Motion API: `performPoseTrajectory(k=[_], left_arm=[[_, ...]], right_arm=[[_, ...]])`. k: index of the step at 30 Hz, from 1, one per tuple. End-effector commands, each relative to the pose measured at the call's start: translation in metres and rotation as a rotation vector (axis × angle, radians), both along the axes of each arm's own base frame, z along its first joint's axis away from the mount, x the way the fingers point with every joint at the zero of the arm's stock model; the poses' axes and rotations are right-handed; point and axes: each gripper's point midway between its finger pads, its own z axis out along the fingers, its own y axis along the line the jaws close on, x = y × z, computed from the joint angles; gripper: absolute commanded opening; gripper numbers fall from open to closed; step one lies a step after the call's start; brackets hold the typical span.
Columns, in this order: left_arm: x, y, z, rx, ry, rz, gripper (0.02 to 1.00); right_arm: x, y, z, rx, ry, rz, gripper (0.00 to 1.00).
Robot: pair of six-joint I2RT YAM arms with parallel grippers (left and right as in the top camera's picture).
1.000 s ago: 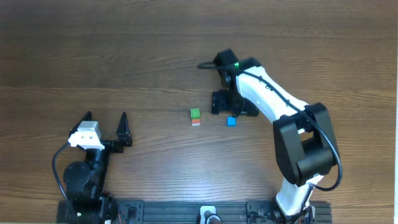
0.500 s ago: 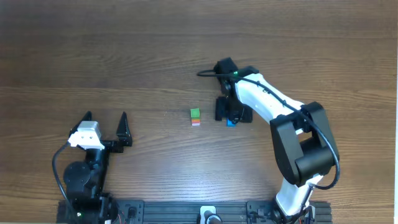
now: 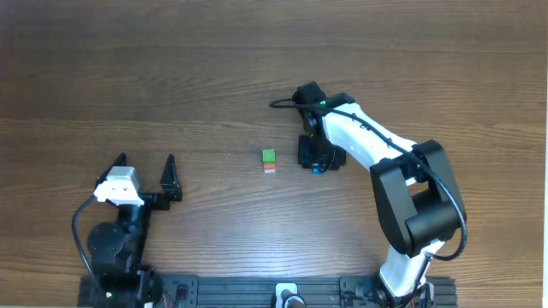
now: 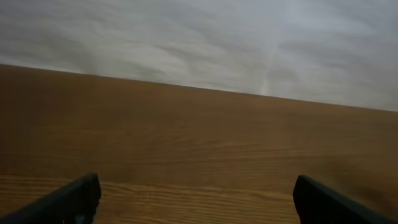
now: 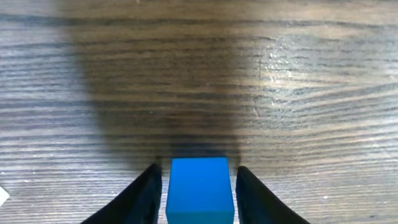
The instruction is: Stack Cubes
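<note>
Table (image 3: 171,68): right gripper (image 3: 317,159) partly hides blue cube (image 3: 318,170).

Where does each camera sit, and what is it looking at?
Top view: above the table, looking straight down; shows both arms, the left gripper, the right gripper, the green cube and the blue cube.
Left wrist view: on the left wrist, looking across the table toward a pale wall; its own fingers show, wide apart.
Right wrist view: on the right wrist, looking down; its own fingers flank the blue cube.
Shared: top and right wrist views both show the blue cube.
</note>
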Motion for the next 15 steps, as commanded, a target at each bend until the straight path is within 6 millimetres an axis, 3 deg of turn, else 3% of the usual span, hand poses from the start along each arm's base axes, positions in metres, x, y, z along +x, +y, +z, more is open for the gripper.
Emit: performPoseTrajectory(k=[1,11,15], left_arm=[[0.0,0.0,-0.002,0.018,0.0,-0.004,1.0],[0.0,0.0,-0.002,0.018,0.0,-0.004,1.0],[0.0,0.0,-0.002,0.018,0.0,-0.004,1.0]], right_arm=[[-0.003,0.002,-0.002,0.006,0.007,0.01,0.305],[0.003,0.005,-0.001,0.016,-0.015,0.013,0.161],[0.02,0.012,0.026,0.045,-0.079,0.03,0.106]])
